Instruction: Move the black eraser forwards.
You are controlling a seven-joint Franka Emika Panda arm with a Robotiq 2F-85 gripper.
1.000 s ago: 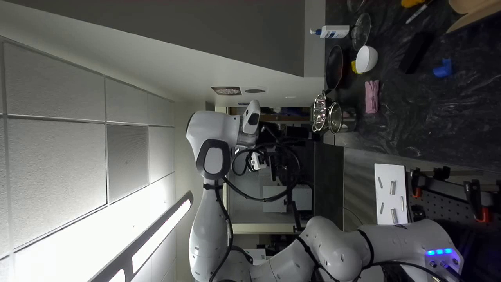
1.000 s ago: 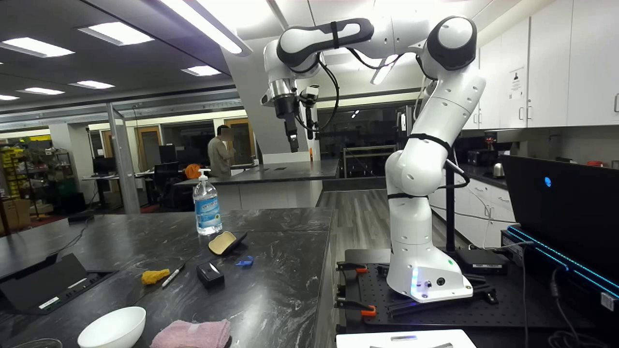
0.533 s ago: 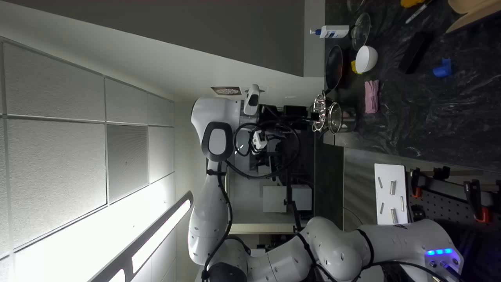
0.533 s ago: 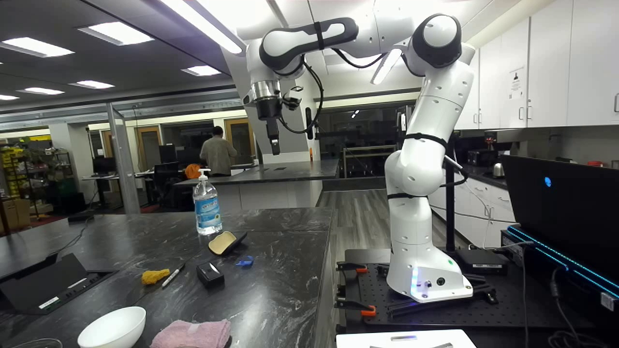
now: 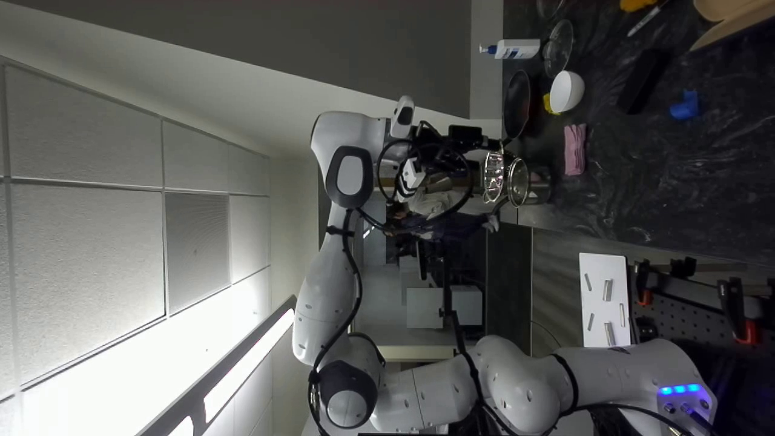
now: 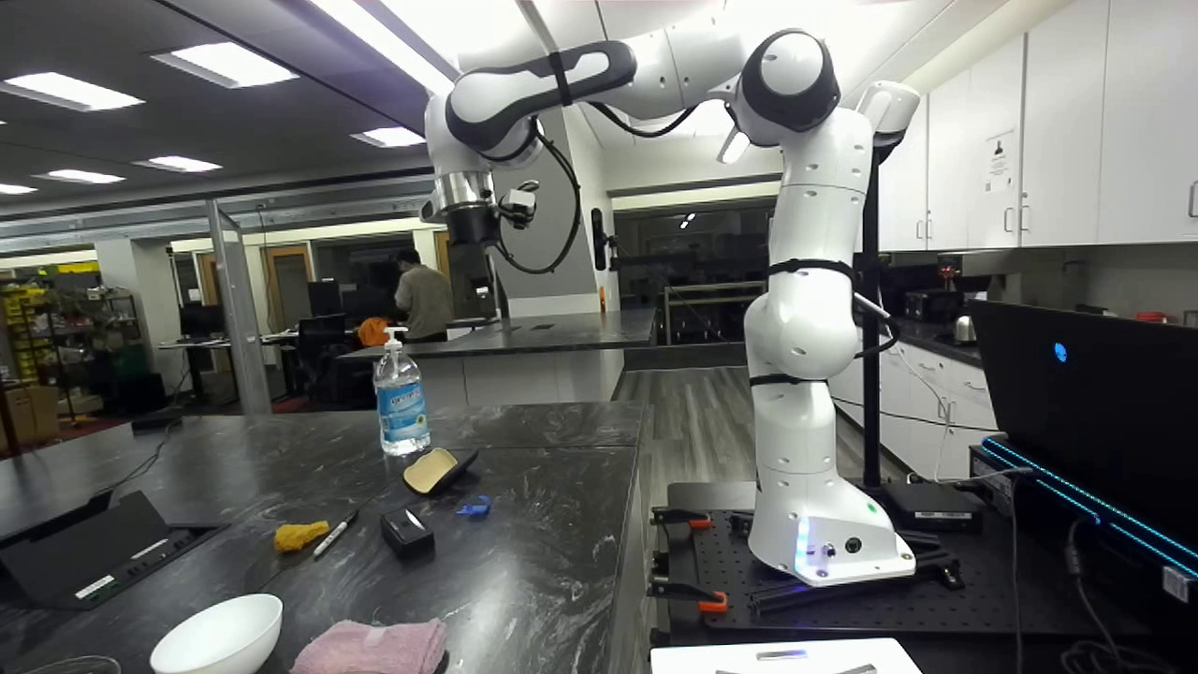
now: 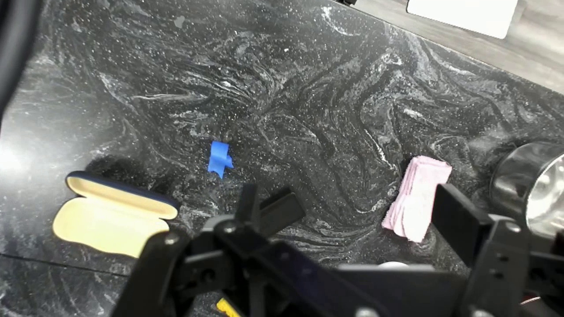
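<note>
The black eraser (image 6: 407,534), a small dark block, lies on the dark marbled table in both exterior views. From the wrist view, the eraser (image 7: 284,213) shows just beyond the left finger, which hides part of it. My gripper (image 7: 346,198) is open, its fingers wide apart and nothing held between them. In an exterior view the gripper (image 6: 491,276) hangs pointing down, high above the table and well apart from the eraser.
Around the eraser lie blue tape (image 7: 219,157), an open glasses case (image 7: 114,215), a pink cloth (image 7: 416,198), a marker (image 6: 335,534) and a yellow object (image 6: 299,535). A white bowl (image 6: 220,637), a pump bottle (image 6: 402,402) and a metal pot (image 7: 520,180) stand on the table too.
The arm has swung sideways over the table, carrying the open gripper left in one exterior view and upward in the other. The eraser and the other table objects have stayed put.
</note>
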